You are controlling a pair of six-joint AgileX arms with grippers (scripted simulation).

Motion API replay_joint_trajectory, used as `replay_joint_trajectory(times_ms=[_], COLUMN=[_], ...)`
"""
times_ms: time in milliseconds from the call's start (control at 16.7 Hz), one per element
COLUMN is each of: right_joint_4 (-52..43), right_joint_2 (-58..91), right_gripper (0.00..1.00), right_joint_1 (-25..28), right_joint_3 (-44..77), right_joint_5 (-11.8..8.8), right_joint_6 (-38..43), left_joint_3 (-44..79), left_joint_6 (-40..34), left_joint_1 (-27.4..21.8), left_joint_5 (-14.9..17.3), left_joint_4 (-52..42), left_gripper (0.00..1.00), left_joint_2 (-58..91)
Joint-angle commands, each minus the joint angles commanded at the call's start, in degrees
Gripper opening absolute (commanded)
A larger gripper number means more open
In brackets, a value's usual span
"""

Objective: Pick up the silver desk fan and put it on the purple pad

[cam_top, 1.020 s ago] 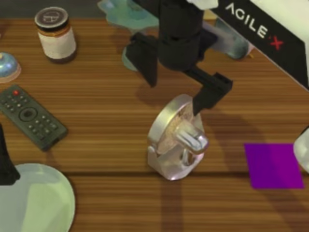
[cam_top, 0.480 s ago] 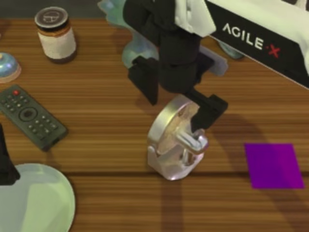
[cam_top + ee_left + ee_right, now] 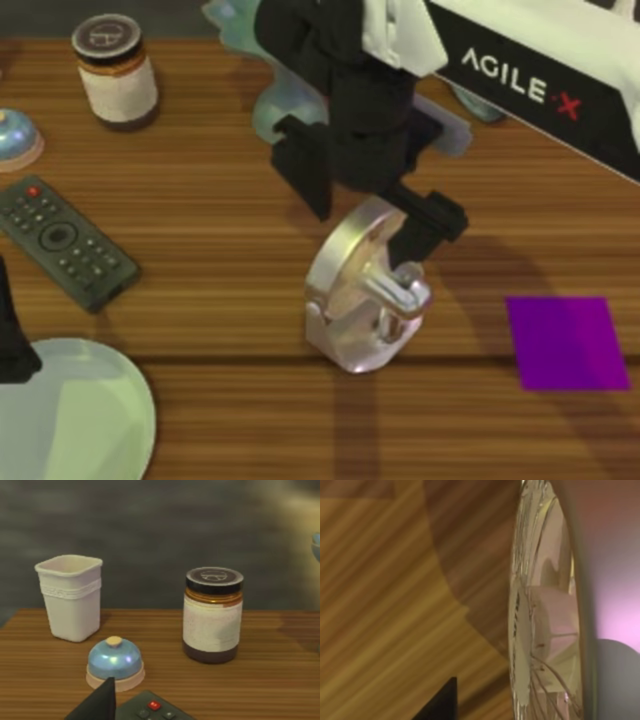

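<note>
The silver desk fan (image 3: 350, 290) stands upright on its base at the table's middle, ring guard edge-on, motor knob toward the right. My right gripper (image 3: 368, 200) hangs over its upper rim, open, one dark finger on each side of the ring. The right-hand finger is close to the fan's back; the left-hand one stands clear of the face. In the right wrist view the fan's guard and blades (image 3: 545, 620) fill the frame beside one fingertip (image 3: 442, 705). The purple pad (image 3: 567, 342) lies flat to the fan's right, bare. My left arm (image 3: 10, 345) is parked at the left edge.
A labelled jar (image 3: 115, 72), a call bell (image 3: 15, 138) and a dark remote (image 3: 65, 243) lie at the left, with a pale green bowl (image 3: 75, 415) at the front left. Teal items (image 3: 270, 30) sit behind the arm. A white cup (image 3: 70, 597) appears in the left wrist view.
My right gripper has come down toward the fan, and its fingers now sit lower and closer round the ring. The fan and pad have not moved.
</note>
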Motion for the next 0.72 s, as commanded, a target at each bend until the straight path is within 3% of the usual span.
replay_joint_trajectory(times_ms=[540, 720], right_joint_4=[0.0, 0.0], right_joint_2=[0.0, 0.0], right_gripper=[0.02, 0.0], right_joint_1=[0.0, 0.0], right_joint_3=[0.0, 0.0], right_joint_5=[0.0, 0.0], right_joint_6=[0.0, 0.0], left_joint_3=[0.0, 0.0], left_joint_6=[0.0, 0.0], left_joint_1=[0.0, 0.0], left_joint_5=[0.0, 0.0], left_joint_4=[0.0, 0.0], left_gripper=[1.0, 1.0], left_joint_2=[0.0, 0.0])
